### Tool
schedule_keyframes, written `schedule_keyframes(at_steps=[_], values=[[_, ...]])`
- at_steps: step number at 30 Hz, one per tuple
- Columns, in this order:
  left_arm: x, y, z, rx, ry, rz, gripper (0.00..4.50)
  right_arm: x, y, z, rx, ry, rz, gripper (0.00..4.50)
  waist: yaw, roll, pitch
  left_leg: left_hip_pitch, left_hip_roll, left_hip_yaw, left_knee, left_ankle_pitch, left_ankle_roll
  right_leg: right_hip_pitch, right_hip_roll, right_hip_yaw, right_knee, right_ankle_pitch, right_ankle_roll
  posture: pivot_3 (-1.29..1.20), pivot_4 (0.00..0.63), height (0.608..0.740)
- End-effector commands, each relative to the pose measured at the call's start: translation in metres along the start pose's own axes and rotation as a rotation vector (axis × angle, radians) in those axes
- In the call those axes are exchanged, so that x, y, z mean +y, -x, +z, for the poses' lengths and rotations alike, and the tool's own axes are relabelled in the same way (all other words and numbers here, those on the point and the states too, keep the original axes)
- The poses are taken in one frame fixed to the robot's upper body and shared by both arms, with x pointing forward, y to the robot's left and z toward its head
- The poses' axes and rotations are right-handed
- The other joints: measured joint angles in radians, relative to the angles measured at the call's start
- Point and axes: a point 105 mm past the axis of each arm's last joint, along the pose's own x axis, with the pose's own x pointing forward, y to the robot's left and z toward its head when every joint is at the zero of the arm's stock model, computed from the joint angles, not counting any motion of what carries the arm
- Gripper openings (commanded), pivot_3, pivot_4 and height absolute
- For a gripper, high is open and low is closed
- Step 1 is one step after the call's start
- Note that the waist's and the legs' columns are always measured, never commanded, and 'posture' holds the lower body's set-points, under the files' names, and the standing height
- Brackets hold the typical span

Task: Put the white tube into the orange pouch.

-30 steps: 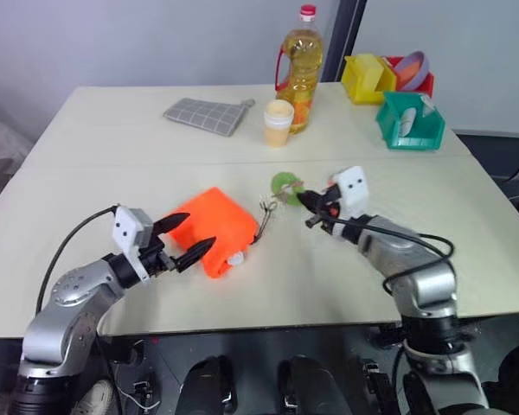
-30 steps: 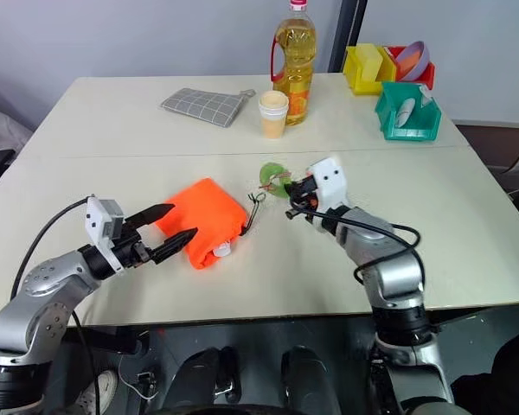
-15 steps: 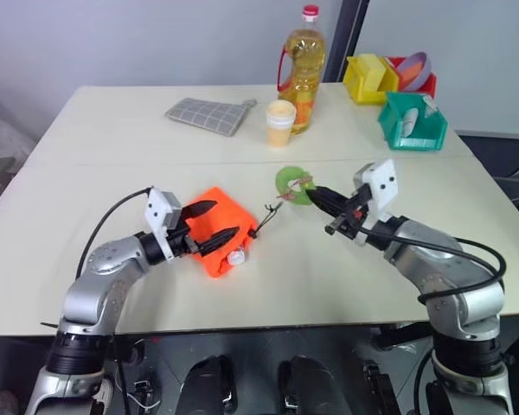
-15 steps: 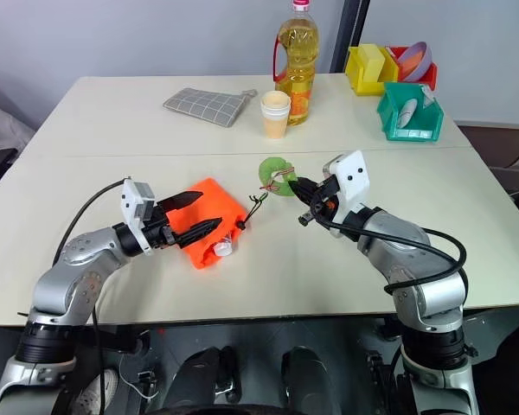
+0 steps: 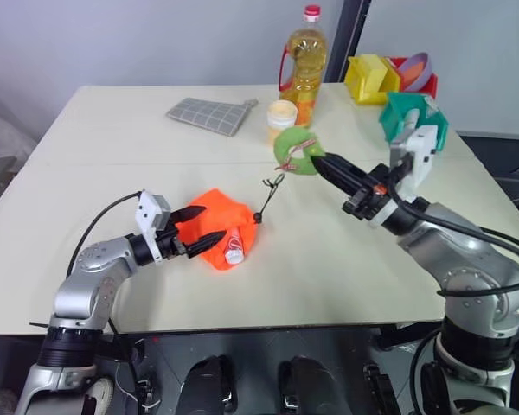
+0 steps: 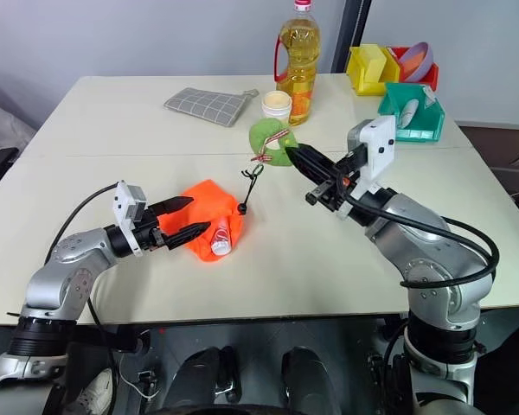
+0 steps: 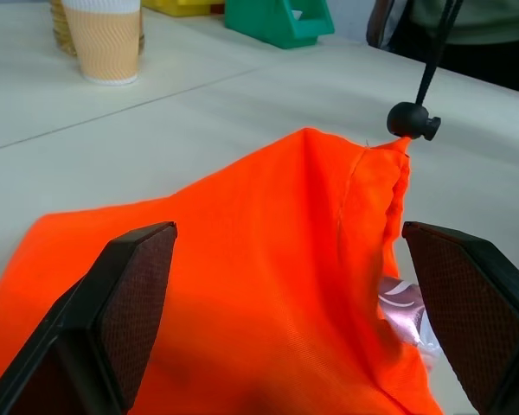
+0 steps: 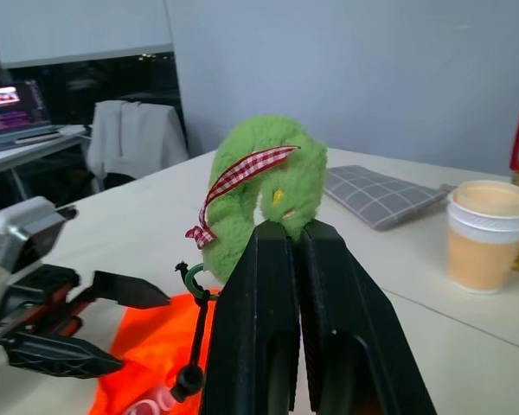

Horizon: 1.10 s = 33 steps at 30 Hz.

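Note:
The orange pouch [image 5: 214, 226] lies on the table, bunched up, its mouth facing right. The white tube [image 5: 233, 245] with pink print pokes out of that mouth, cap end showing. My left gripper [image 5: 210, 223] is open, its two fingers [image 7: 134, 298] level on either side of the pouch's fabric [image 7: 259, 285]. My right gripper [image 5: 318, 161] is raised over the table's middle, shut on the green disc [image 5: 295, 150]. From the disc the black cord [image 5: 268, 192] runs down to the pouch. In the right wrist view the closed fingers [image 8: 277, 285] pinch the fuzzy disc [image 8: 268, 181].
At the back stand an oil bottle [image 5: 304, 60], a paper cup [image 5: 281, 117] and a grey checked cloth [image 5: 206, 115]. Green [image 5: 408, 112], yellow [image 5: 369, 78] and red bins sit at the far right corner. Open tabletop lies in front of the pouch.
My right gripper has risen and drawn back with the green disc, pulling the cord up and bunching the pouch. My left gripper has edged forward along the pouch.

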Motion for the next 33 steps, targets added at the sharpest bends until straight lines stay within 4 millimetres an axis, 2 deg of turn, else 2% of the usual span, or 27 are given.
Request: schedule_keyframes(at_steps=[1, 7, 12, 20, 24, 33], values=[[-0.007, -0.006, 0.015, -0.047, -0.059, -0.042, 4.5, 0.009, 0.0, 0.013, -0.042, 0.04, 0.033, 0.06, 0.0, 0.0, 0.0, 0.0, 0.0, 0.0, 0.0, 0.0, 0.0, 0.0, 0.0, 0.0, 0.0, 0.0, 0.0, 0.0, 0.15, 0.74], [-0.031, -0.022, 0.024, -0.063, -0.176, -0.131, 4.5, 0.011, -0.003, 0.007, -0.022, 0.033, 0.039, 0.06, -0.002, 0.0, 0.0, 0.0, 0.0, 0.0, 0.0, 0.0, 0.0, 0.0, 0.0, 0.0, 0.0, 0.0, 0.0, 0.0, 0.15, 0.74], [-0.044, -0.035, 0.029, -0.083, -0.113, -0.232, 4.5, 0.012, -0.006, -0.003, 0.012, 0.035, 0.035, 0.06, -0.001, 0.0, 0.0, 0.0, 0.0, 0.0, 0.0, 0.0, 0.0, 0.0, 0.0, 0.0, 0.0, 0.0, 0.0, 0.0, 0.15, 0.74], [-0.037, -0.061, 0.026, -0.028, -0.055, -0.395, 4.5, 0.011, -0.01, -0.008, 0.018, 0.041, 0.03, 0.06, 0.001, 0.0, 0.0, 0.0, 0.0, 0.0, 0.002, 0.0, 0.0, 0.001, 0.001, 0.0, 0.0, 0.0, 0.001, 0.0, 0.15, 0.74], [-0.033, -0.074, 0.022, 0.011, -0.083, -0.45, 4.5, 0.012, -0.013, -0.008, 0.009, 0.042, 0.026, 0.06, 0.001, 0.0, 0.0, 0.0, 0.0, 0.0, 0.002, 0.0, 0.0, 0.001, 0.002, 0.0, 0.0, 0.0, 0.001, 0.0, 0.15, 0.74], [-0.032, -0.085, 0.016, 0.045, -0.099, -0.503, 4.5, 0.014, -0.011, -0.009, 0.003, 0.047, 0.012, 0.06, 0.0, 0.0, 0.0, 0.0, 0.0, 0.0, 0.002, 0.0, 0.0, 0.001, 0.002, 0.0, 0.0, 0.0, 0.001, 0.0, 0.15, 0.74]])
